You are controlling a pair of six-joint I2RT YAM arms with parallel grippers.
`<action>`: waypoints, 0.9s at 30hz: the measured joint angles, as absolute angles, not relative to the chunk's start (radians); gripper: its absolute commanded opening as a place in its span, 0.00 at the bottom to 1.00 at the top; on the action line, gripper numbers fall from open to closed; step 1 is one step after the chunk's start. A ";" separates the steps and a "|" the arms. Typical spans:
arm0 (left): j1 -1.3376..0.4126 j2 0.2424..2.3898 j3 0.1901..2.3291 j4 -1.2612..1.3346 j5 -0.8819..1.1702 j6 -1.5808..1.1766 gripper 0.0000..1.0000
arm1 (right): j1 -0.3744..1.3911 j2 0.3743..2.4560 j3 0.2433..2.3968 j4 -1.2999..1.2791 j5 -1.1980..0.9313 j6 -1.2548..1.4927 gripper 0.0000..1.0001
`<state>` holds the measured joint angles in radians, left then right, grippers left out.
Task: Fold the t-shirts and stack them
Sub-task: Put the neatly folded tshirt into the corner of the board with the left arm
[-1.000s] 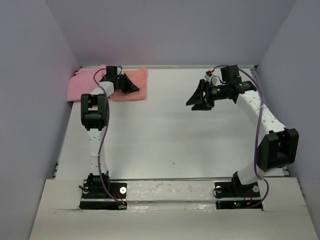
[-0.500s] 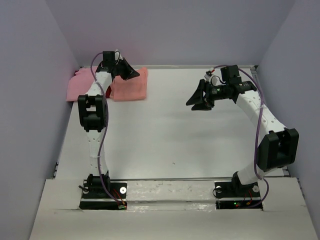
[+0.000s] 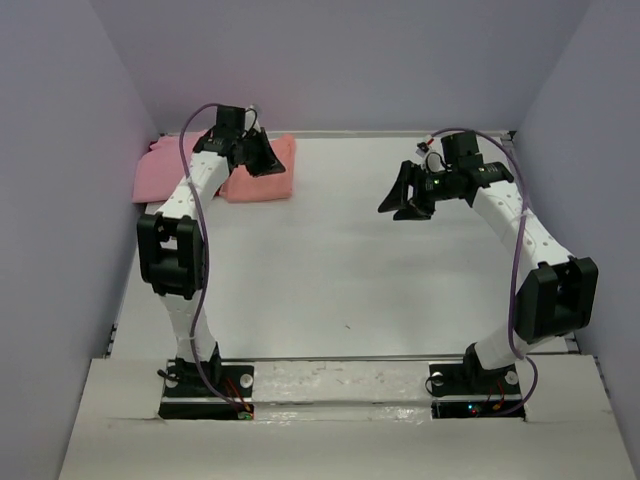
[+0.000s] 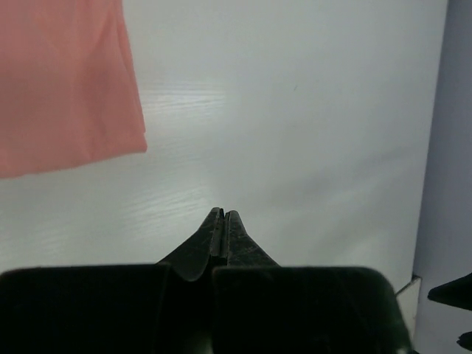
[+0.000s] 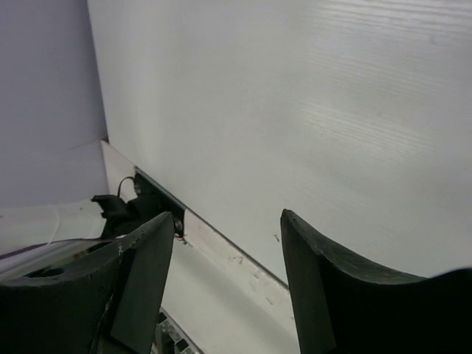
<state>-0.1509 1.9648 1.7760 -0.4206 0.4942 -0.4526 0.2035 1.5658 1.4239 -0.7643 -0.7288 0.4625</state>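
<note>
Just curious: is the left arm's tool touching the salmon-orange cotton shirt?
Apart. The left wrist view shows white table between the shut left tool and the salmon-orange cotton shirt.

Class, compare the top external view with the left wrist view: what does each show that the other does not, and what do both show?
Only the top external view shows the pink t-shirt bunched in the far left corner, and the right gripper, open over the table. Only the left wrist view shows that the left gripper has its fingers pressed together, holding nothing. Both show the salmon-orange t-shirt lying folded on the white table.
</note>
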 measured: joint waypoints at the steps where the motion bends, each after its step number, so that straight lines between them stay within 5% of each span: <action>1: -0.167 1.932 1.738 -0.442 0.455 -0.440 0.00 | 0.203 1.564 1.424 -0.775 -0.683 0.443 0.66; 6: -0.223 1.793 1.576 -0.518 0.315 -0.414 0.12 | 0.203 1.527 1.417 -0.800 -0.524 0.390 0.68; 7: -0.226 1.750 1.536 -0.537 0.279 -0.416 0.33 | 0.203 1.509 1.408 -0.800 -0.495 0.382 0.69; 10: -0.221 1.656 1.470 -0.570 0.204 -0.424 0.77 | 0.203 1.433 1.375 -0.798 -0.423 0.360 0.76; 13: -0.215 1.554 1.407 -0.579 0.139 -0.435 0.99 | 0.203 1.321 1.336 -0.782 -0.369 0.325 0.85; 27: -0.212 1.412 1.296 -0.611 0.052 -0.437 0.99 | 0.203 1.191 1.257 -0.668 -0.425 0.276 0.88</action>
